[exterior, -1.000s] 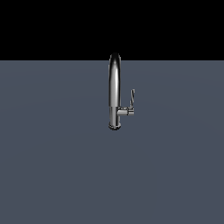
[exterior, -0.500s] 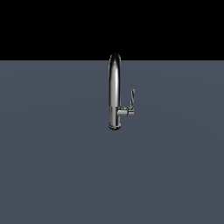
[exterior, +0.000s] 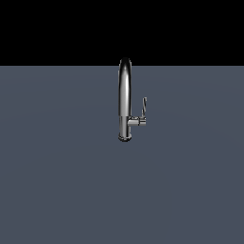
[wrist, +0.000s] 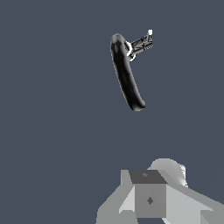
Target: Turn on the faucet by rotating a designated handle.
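Near the middle of the grey floor stands the faucet, its handle upright on the exterior view's right. Your gripper sits well apart above it; finger state you cannot tell.

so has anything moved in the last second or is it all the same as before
Nothing visibly changed. In the exterior view the faucet stands in the same spot on the grey surface, and the handle still points up from its side stub at the same angle. The arm does not show in that view at any moment, so its own motion cannot be judged; the wrist view shows the faucet well clear of the tool.
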`<state>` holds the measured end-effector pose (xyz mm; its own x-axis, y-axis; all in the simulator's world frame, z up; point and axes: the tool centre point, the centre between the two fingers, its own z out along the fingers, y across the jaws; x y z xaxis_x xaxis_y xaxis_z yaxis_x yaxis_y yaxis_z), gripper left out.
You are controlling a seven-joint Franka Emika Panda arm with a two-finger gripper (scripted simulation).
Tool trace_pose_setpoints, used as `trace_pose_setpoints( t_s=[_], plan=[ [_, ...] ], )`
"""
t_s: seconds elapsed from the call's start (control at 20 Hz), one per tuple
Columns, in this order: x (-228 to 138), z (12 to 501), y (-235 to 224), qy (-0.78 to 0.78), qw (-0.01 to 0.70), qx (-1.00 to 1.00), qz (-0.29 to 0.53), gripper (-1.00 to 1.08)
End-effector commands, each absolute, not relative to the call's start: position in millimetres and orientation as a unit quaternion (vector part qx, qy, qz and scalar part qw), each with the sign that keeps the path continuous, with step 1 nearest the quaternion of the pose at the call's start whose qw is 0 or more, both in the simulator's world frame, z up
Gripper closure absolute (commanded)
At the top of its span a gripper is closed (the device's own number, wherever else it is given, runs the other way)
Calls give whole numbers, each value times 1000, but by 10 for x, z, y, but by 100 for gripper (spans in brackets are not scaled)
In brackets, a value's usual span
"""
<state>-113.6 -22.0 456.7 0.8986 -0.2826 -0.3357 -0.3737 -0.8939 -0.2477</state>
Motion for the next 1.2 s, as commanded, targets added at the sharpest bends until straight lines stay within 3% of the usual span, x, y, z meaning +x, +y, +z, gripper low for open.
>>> trace_pose_setpoints(
  t_s=[0.0,1.15],
  plan=[
    [-996,4497,-256,189,173,-953,165,108],
    [116,3476,-674,351,347,-804,330,108]
  ],
)
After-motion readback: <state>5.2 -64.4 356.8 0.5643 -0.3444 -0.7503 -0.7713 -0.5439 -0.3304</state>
